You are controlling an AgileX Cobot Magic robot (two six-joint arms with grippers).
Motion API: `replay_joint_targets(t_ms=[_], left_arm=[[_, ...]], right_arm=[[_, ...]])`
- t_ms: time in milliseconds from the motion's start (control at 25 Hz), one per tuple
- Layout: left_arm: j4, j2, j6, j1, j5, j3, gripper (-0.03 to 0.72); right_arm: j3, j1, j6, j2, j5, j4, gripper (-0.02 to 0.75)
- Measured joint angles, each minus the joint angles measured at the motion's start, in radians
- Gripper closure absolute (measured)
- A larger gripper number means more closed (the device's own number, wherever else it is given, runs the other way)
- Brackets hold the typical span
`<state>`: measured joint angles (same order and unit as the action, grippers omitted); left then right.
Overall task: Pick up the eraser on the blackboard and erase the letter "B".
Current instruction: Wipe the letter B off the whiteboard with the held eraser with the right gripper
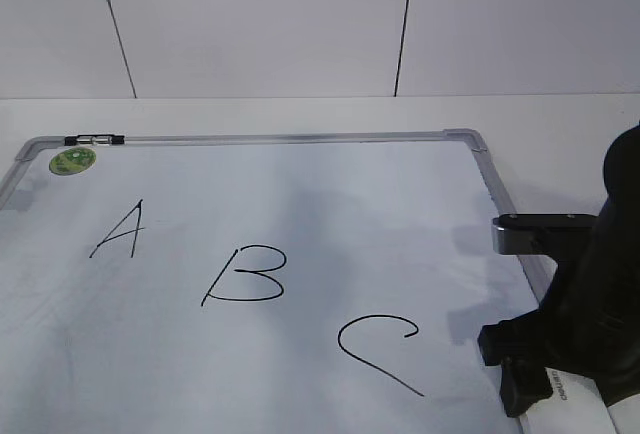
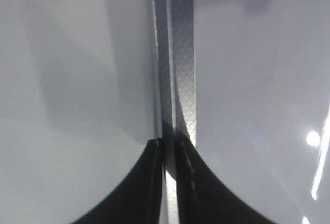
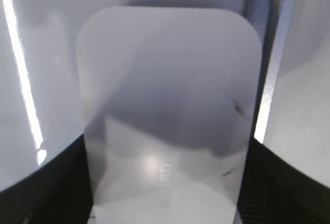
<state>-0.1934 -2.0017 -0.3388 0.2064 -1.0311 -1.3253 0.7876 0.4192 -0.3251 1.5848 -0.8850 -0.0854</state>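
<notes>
The blackboard (image 1: pixel 350 214) is a white board with a grey frame, lying flat. The black letter "B" (image 1: pixel 247 276) is drawn near its middle. The eraser (image 3: pixel 170 95), a flat white block with rounded corners, fills the right wrist view. It lies on the board beside the right frame rail. My right gripper (image 3: pixel 170 149) has a jaw against each long side of it. In the exterior view my right gripper (image 1: pixel 525 374) is low at the board's front right corner, where a bit of the eraser (image 1: pixel 557 391) shows. My left gripper (image 2: pixel 169 144) is shut and empty over a frame rail (image 2: pixel 178 79).
A black "A" (image 1: pixel 118 231) is drawn left of the "B" and a black "C" (image 1: pixel 378 349) to its front right. A round green sticker (image 1: pixel 73 161) and a dark clip (image 1: pixel 95 139) sit at the board's far left corner. A white tiled wall stands behind.
</notes>
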Motion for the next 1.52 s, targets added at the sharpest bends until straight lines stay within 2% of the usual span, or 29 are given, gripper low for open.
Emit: replay_joint_targets(t_ms=[440,640,880,1040,1240,1520], left_arm=[[0.000,0.000,0.000,0.000,0.000,0.000,0.645],[0.000,0.000,0.000,0.000,0.000,0.000,0.645],[0.000,0.000,0.000,0.000,-0.002,0.000,0.645],[0.000,0.000,0.000,0.000,-0.002,0.000,0.645],[0.000,0.000,0.000,0.000,-0.002,0.000,0.645],[0.000,0.000,0.000,0.000,-0.005,0.000,0.645]], right_arm=[[0.004,0.000,0.002,0.000,-0.004,0.000,0.215],[0.070,0.000,0.004,0.000,-0.032,-0.010,0.215],[0.160,0.000,0.014,0.000,-0.133,0.003,0.215],[0.291,0.000,0.056,0.000,-0.221,0.006,0.216],[0.529,0.000,0.108,0.038,-0.318,0.008,0.216],[0.801,0.025,0.146,0.215,-0.332,-0.007,0.216]])
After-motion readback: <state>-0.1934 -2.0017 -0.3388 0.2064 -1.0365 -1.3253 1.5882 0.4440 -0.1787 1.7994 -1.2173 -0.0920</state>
